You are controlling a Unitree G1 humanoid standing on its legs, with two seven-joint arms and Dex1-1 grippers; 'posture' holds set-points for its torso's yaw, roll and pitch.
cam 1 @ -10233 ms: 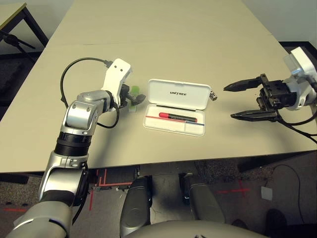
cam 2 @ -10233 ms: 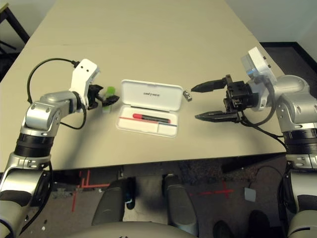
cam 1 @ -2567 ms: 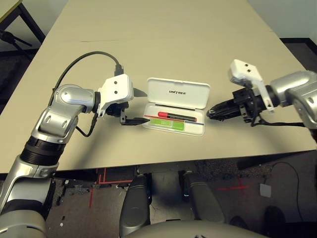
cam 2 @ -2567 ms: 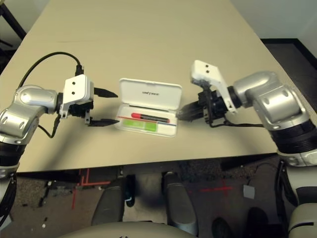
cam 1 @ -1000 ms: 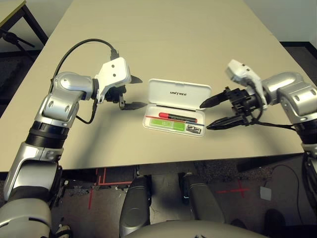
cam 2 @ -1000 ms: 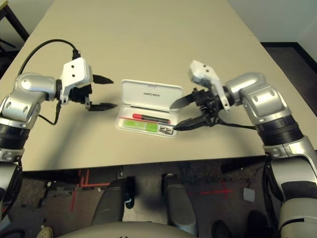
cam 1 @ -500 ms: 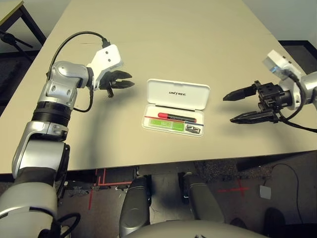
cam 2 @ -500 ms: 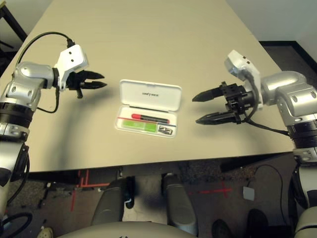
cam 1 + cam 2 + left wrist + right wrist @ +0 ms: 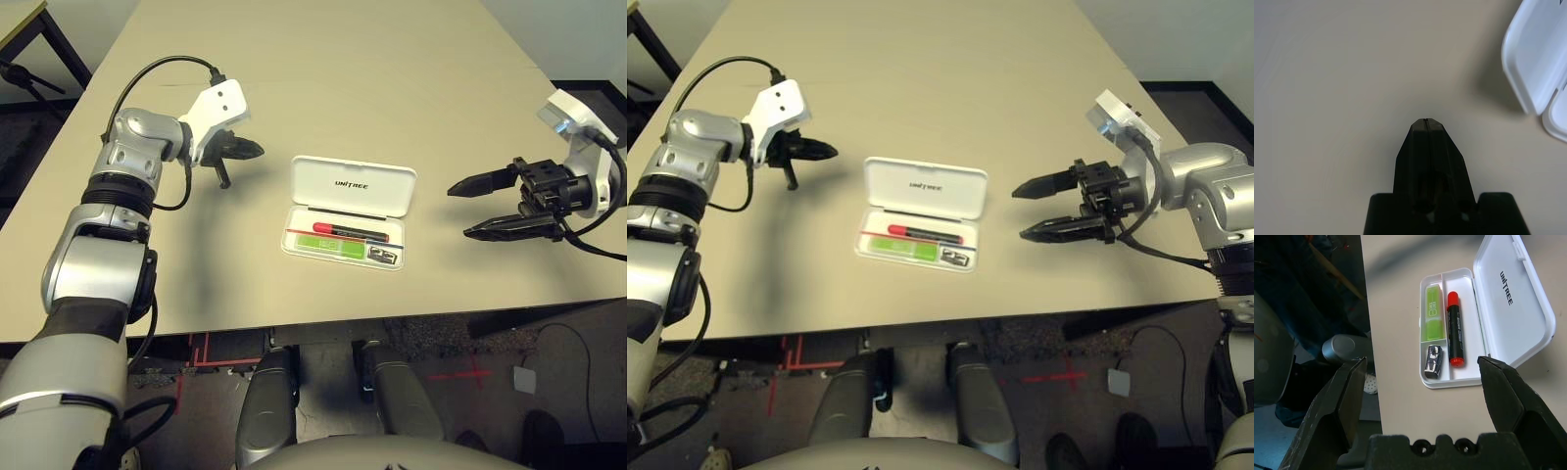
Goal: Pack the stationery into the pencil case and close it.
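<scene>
The left claw, at the upper left of the head view, has its two black fingers pressed together with nothing between them, pointing toward the pencil case but well apart from it. The right claw, at the right edge, is spread wide and empty, aimed at the case's right end. Between them, at the centre of the beige counter, the white case lies open, lid tilted back. Inside sit the red marker, the light-green bar and a small silver-and-black piece.
</scene>
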